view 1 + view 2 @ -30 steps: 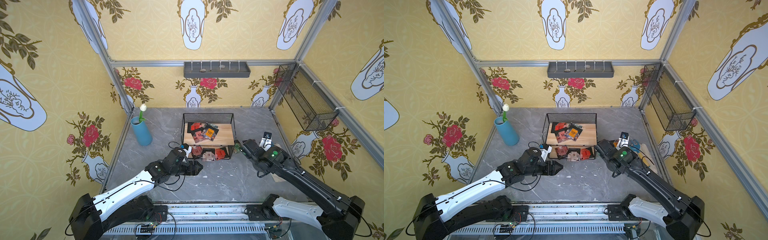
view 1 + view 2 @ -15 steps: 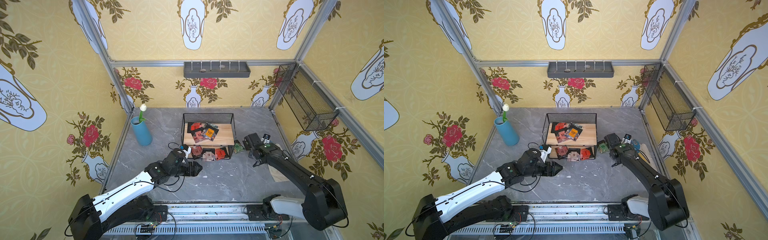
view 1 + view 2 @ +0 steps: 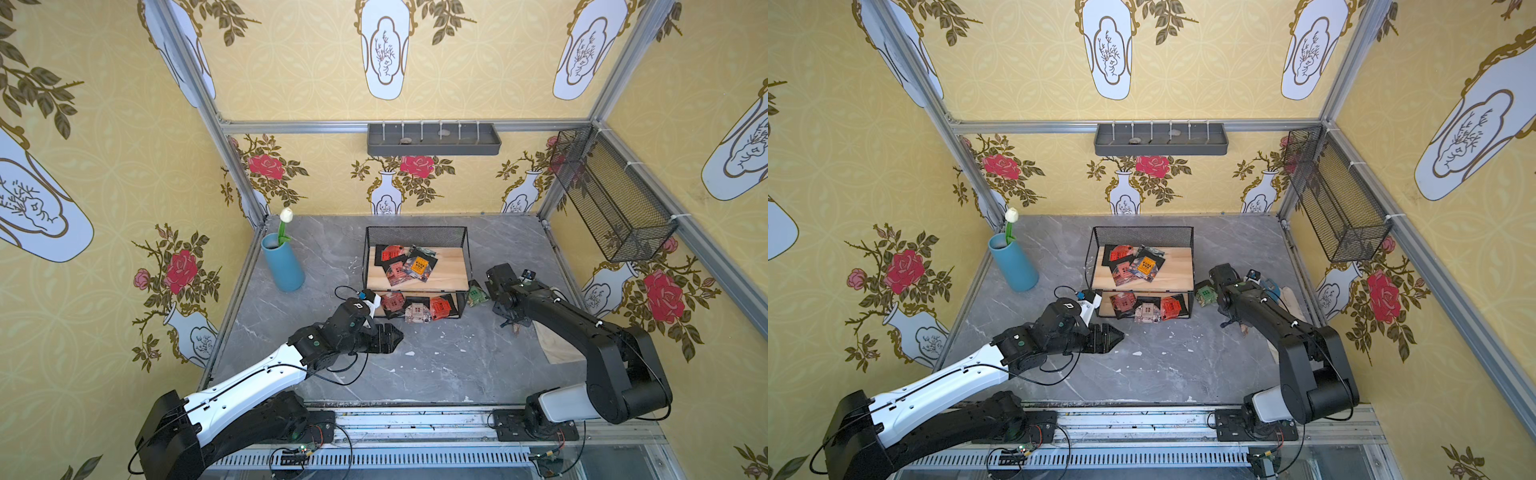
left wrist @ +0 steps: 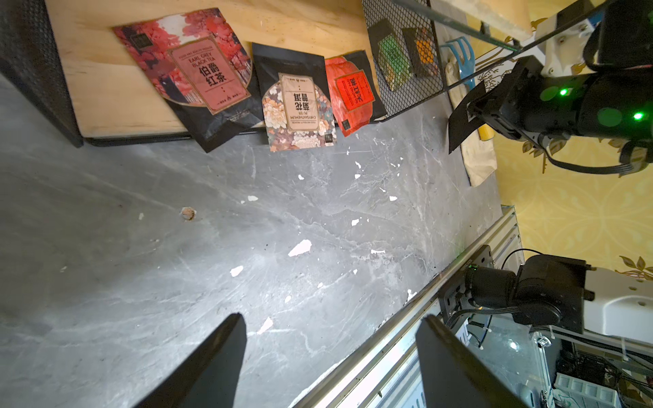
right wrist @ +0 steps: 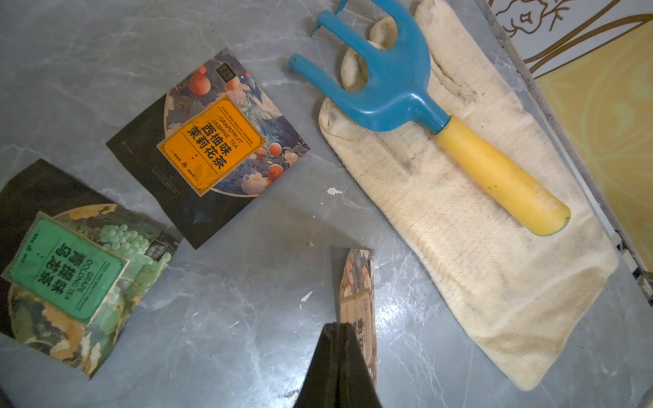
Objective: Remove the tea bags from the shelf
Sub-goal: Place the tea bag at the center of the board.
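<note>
Top views overhead, wrist views close, downward

Grey, white-veined worktop (image 5: 229,318). Black-edged orange-label tea bag (image 5: 208,141), and black-edged green-label tea bag (image 5: 70,268) too. Blue rake (image 5: 388,88), yellow handle. Grubby cream cloth (image 5: 477,265). Pale wooden shelf (image 3: 453,270), black mesh.

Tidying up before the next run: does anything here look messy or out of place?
White flecks litter the grey tabletop, the tea bags on the lower board hang over its front edge, and a blue garden fork lies on a stained cloth.
</note>
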{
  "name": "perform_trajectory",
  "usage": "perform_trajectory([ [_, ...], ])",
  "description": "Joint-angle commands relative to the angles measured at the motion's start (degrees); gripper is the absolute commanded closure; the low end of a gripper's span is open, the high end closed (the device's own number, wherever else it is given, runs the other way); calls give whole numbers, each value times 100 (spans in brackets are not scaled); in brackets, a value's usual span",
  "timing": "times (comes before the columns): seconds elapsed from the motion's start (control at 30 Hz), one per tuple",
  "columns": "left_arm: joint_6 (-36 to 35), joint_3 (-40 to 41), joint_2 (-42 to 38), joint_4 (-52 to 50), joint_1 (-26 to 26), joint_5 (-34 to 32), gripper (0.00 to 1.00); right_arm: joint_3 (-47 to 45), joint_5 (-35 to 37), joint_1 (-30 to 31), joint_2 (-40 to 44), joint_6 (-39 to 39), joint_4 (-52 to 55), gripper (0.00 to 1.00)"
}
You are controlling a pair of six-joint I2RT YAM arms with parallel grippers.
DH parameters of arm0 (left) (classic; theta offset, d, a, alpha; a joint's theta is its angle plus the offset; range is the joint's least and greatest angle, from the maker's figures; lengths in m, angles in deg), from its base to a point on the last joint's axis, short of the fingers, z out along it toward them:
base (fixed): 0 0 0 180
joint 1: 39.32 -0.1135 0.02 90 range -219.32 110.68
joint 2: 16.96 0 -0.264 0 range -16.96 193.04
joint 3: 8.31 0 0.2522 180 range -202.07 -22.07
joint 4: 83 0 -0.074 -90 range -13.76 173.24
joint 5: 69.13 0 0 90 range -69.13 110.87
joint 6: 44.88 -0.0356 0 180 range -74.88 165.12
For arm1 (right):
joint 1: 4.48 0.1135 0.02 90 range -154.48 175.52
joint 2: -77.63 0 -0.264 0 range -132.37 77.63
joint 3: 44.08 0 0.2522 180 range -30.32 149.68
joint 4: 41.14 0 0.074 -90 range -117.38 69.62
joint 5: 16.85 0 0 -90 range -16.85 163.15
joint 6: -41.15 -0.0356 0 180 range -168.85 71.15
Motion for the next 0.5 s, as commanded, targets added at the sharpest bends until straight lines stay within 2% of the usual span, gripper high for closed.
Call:
perform_trajectory([
  [0.0, -16, 50, -19, 106, -2, -55, 15, 30, -210, -40, -66, 40, -165, 91],
  [0.27, 4, 111, -153, 27, -2, -139, 15, 76, -384, -64, -281, -23, -259, 87],
  [0.47, 30, 147, -199, 18, -2, -167, 15, 114, -477, -65, -267, -15, -294, 68],
])
